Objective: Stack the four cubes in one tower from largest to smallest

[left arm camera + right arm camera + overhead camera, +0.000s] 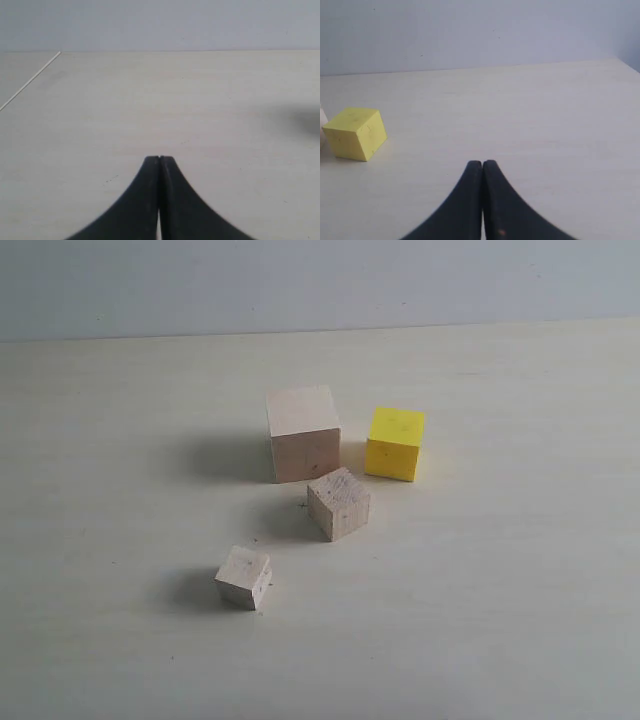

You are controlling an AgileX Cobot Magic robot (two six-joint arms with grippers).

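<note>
You have four cubes sitting out on the counter (520,620), and none is on top of another yet. The big wooden cube (303,435) stands closest to the far edge of the counter. The yellow cube (394,444) sits just beside it, on your right arm's side, with a thin gap between them. The middle wooden cube (338,503) is just in front of those two, turned a bit. Its back corner comes so near the big wooden cube that you cannot tell if they touch. The small wooden cube (243,577) sits alone, farther from the far edge and more to your left arm's side, apart from the rest. Your left jaws are pressed tight together with nothing in them, over the counter. Your right jaws are pressed tight together too, holding nothing, and the yellow cube (355,133) sits ahead of them and off to one side, not touching them.
</note>
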